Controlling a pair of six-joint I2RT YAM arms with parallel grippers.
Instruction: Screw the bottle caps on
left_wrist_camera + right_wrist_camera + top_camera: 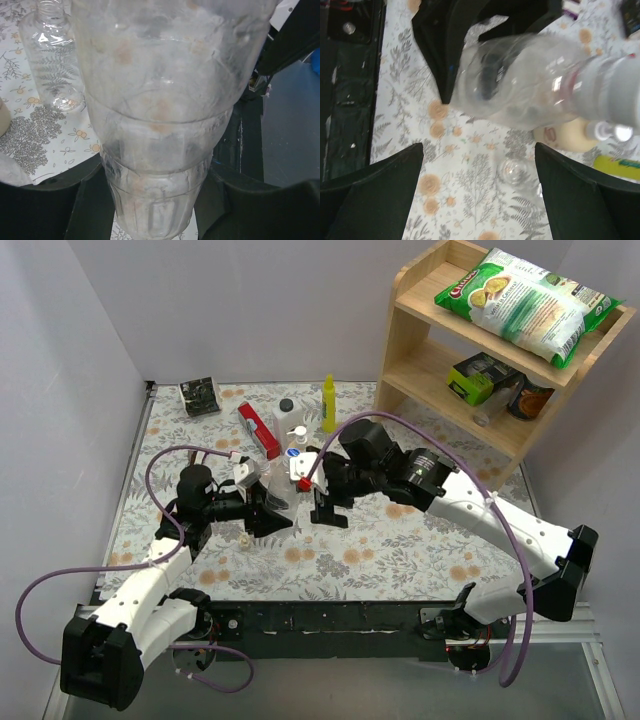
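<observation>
My left gripper (pixel 268 514) is shut on a clear plastic bottle (pixel 160 100), held by its lower body off the table. The same bottle fills the upper part of the right wrist view (pixel 530 85). My right gripper (pixel 325 505) is open and empty, just right of that bottle, with bare tablecloth between its fingers (pixel 395 175). A second clear bottle (pixel 52 60) stands uncapped on the table; it also shows from above in the right wrist view (pixel 512 172). A pale yellowish cap (pixel 243 538) lies on the cloth near my left gripper. A blue-topped white cap (pixel 293 453) sits on the neck of the held bottle.
A white bottle with a black lid (pixel 287 415), a slim yellow bottle (pixel 328 405), a red box (pixel 258 430) and a dark box (pixel 200 396) stand at the back. A beige pump bottle (pixel 570 137) is close by. A wooden shelf (pixel 420 370) stands at the back right.
</observation>
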